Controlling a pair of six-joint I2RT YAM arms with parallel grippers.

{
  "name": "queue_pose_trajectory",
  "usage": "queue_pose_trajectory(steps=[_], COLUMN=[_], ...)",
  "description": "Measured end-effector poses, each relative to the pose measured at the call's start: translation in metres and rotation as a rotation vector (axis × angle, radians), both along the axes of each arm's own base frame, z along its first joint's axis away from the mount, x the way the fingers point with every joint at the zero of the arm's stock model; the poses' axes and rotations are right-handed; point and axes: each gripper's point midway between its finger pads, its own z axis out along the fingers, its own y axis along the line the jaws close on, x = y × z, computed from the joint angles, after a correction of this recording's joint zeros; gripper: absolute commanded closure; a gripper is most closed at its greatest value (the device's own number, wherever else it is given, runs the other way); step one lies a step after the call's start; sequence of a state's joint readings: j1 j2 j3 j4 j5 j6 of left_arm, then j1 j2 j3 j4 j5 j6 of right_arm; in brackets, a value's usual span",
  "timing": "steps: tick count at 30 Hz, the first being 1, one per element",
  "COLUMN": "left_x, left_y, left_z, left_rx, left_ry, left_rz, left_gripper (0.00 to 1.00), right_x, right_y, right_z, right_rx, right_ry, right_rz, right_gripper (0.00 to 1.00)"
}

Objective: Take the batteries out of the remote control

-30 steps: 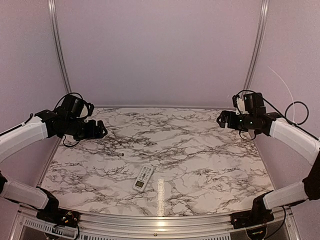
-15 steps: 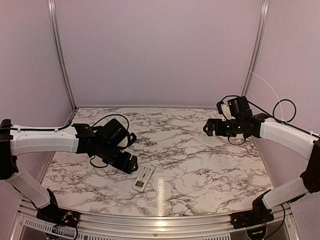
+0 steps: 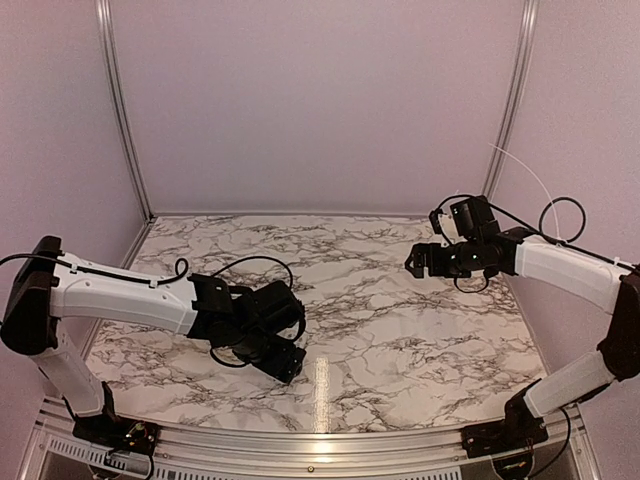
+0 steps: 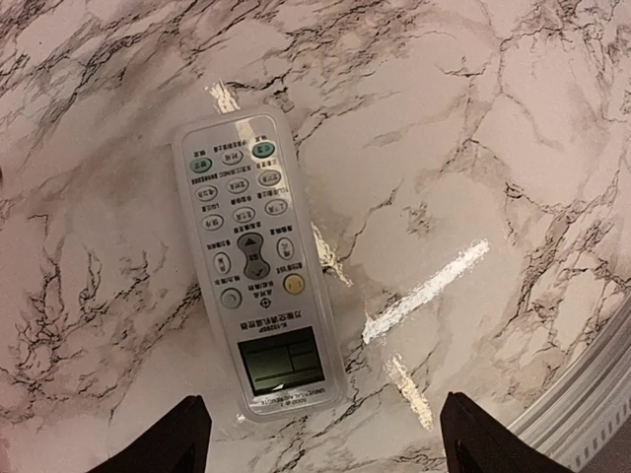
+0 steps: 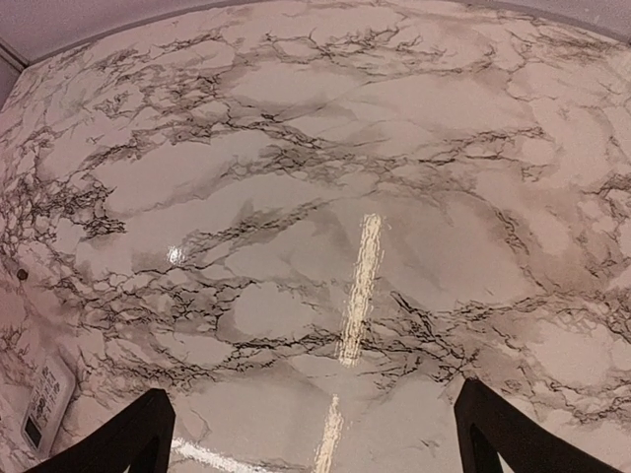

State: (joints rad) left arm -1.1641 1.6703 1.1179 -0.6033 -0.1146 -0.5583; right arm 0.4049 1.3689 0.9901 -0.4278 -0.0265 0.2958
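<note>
The white remote control (image 4: 256,266) lies face up on the marble table, buttons and display showing, with its display end nearest my left gripper (image 4: 330,443). That gripper is open and empty, its dark fingertips (image 4: 182,439) wide apart just short of the remote's end. In the top view the left gripper (image 3: 283,360) hovers over the remote and hides it. My right gripper (image 3: 415,262) is open and empty, high over the right rear of the table. The right wrist view catches the remote's corner (image 5: 41,404) and a tiny dark object (image 5: 22,275), possibly a battery.
The marble tabletop (image 3: 380,330) is bounded by a metal rail (image 3: 320,440) along the front edge and pale walls (image 3: 320,100) on three sides. The left arm's white link (image 3: 120,295) stretches across the left front of the table.
My left arm has swung from the left rear of the table to the front centre, now over the remote and covering it. My right gripper has drifted slightly left.
</note>
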Motion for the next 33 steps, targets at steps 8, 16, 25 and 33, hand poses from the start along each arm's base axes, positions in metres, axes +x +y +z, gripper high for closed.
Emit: queue_pose_trajectory(steps=[8, 16, 25, 33], left_x=[0.006, 0.004, 0.005, 0.008], left_y=[0.014, 0.022, 0.016, 0.007], left_z=[-0.022, -0.052, -0.061, -0.059], left_rx=[0.085, 0.154, 0.152, 0.121], left_ry=[0.012, 0.050, 0.050, 0.035], left_rz=[0.136, 0.198, 0.175, 0.154], left_gripper=[0.17, 0.26, 0.49, 0.60], right_x=[-0.001, -0.002, -0.010, -0.021], right_y=[0.003, 0.003, -0.001, -0.007], right_z=[0.000, -0.001, 0.001, 0.005], right_rx=[-0.003, -0.024, -0.027, -0.035], right_ry=[-0.001, -0.010, -0.019, -0.031], right_rz=[0.033, 0.057, 0.060, 0.058], right_gripper=[0.02, 0.02, 0.02, 0.01])
